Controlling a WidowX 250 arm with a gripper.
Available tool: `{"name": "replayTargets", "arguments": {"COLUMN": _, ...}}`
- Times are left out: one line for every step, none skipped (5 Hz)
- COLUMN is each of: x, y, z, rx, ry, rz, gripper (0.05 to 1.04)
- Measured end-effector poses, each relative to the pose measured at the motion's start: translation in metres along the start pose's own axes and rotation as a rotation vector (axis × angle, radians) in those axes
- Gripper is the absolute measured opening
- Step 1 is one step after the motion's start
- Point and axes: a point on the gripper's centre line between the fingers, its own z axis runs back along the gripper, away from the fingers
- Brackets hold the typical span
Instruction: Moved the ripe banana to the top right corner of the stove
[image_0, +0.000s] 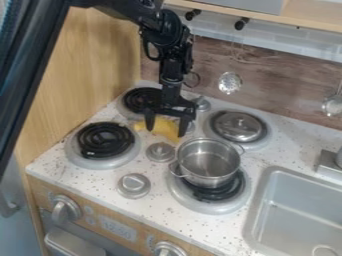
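Four burners sit on the speckled stove (53, 166), the front left burner (105, 139) and back left burner (142, 100) showing bare black coils. Just right of these lies the yellow banana (161, 129), near the middle of the stove towards the back. Over it hangs the gripper (165, 132), its fingers spread, one towards each end of the fruit; I see no pinch on it. The step in hand looks to be lining up for the grasp, with the carry to the corner yet to be done. A metal pot (206, 175) stands on the front right burner, near the banana, and behind it a lid (238, 125) covers much of the back right one. Beyond is the sink (300, 205).

Next, the gripper should settle round the banana and close firmly, then lift it high enough to clear the pot's rim and go right and back, setting it down gently by the lid, which could tip or slide if knocked.
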Motion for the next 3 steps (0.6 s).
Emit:
{"name": "replayTargets", "arguments": {"x": -0.015, "y": -0.005, "z": 0.048, "rx": -0.015, "ry": -0.058, "rz": -0.009, "gripper": 0.998}}
{"name": "replayTargets", "arguments": {"x": -0.034, "y": -0.011, "z": 0.079, "rx": -0.027, "ry": -0.082, "rz": -0.008, "gripper": 0.998}}
{"name": "replayTargets", "arguments": {"x": -0.049, "y": -0.016, "z": 0.084, "rx": -0.046, "ry": -0.079, "rz": -0.019, "gripper": 0.998}}
